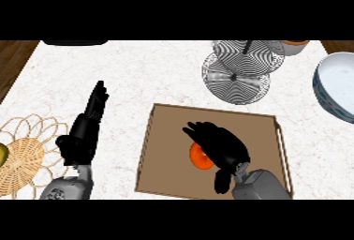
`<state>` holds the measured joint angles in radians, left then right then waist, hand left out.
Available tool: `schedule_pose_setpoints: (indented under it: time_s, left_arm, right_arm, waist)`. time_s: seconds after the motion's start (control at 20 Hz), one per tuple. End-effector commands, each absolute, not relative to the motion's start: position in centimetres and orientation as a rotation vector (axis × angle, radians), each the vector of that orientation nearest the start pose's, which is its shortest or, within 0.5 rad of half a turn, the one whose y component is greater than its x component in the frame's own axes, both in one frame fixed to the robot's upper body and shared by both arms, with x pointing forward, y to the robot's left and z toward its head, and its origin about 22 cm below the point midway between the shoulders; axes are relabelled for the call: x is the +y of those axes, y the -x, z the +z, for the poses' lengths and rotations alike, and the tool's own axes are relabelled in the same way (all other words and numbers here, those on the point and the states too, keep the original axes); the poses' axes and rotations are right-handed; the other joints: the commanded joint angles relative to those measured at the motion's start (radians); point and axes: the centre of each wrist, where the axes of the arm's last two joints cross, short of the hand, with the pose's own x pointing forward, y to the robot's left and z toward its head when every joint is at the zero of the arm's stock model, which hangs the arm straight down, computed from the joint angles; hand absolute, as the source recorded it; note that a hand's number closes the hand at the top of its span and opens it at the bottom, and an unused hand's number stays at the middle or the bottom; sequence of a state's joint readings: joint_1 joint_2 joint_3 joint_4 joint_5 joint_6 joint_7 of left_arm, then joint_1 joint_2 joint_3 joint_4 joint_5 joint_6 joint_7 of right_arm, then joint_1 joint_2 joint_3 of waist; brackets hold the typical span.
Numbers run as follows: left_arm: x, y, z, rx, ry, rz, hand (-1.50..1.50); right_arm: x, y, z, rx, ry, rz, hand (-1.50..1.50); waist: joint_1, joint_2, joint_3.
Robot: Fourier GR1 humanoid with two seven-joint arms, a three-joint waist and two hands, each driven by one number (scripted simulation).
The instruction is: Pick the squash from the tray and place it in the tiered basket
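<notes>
Squash (199, 157): orange, rounded, lying on the floor of the tray (166, 140), left of centre; only its left part visible, the rest hidden under the right hand.
Right hand (220, 146): over the squash, palm down, fingers nearly straight, reaching past the far side, thumb trailing toward the wrist; looks like the start of a grasp, fingers not yet closed around it.
Left hand (84, 136): at the view's left, beside the tray, fingers straight and released, holding nothing, resting.
Tiered basket (239, 70): black-and-white striped, two round tiers on a central post, beyond the tray's far edge, well apart from the squash.
Likely weight: moderate, dense for its bulk; probably best lifted with support around the sides, not only from above.
Likely stiffness: hard rind, no give expected, little risk of crushing.
Likely surface: smooth and curved, so apt to slip or roll out of a shallow pinch.
Where to hold: across the widest part, fingers on the far side and thumb on the near side, opposed.
Risk: rolling on the flat tray if nudged off centre; catching the tray's raised rim or the basket's post on the way over.
Other things: woven mat (27, 154) at left, white bowl (339, 84) at right, neither in the path.
</notes>
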<state>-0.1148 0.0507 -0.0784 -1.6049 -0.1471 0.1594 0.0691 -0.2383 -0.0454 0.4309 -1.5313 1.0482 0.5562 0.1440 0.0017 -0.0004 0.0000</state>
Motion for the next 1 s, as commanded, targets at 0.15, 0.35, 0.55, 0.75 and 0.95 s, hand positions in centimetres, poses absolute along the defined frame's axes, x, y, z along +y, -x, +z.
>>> schedule_pose_setpoints:
  time_s: [0.15,0.35,0.55,0.75,0.95]
  left_arm:
    - [21.2,-25.5,3.5,-1.673,-0.196,-0.102,0.00]
    - [21.2,-27.1,3.9,-1.672,-0.194,-0.094,0.00]
    - [19.7,-27.9,3.3,-1.653,-0.184,-0.109,0.00]
    - [19.8,-26.7,2.9,-1.661,-0.158,-0.110,0.00]
    - [20.0,-27.8,3.5,-1.683,-0.180,-0.132,0.00]
  right_arm:
    - [-10.7,-25.5,2.6,-1.325,0.422,1.500,1.50]
    - [-12.1,-26.3,-0.7,-1.395,0.554,1.611,1.50]
    - [-10.8,-26.9,-0.4,-1.451,0.594,1.594,1.50]
    - [-9.1,-28.0,-0.2,-1.352,0.725,1.513,1.50]
    - [-9.5,-29.2,0.1,-0.920,0.986,1.437,1.50]
  waist:
    - [0.000,-0.001,0.000]
    - [0.003,0.001,0.000]
    - [-0.001,0.001,0.000]
    - [0.009,0.001,0.000]
    - [0.013,0.004,-0.003]
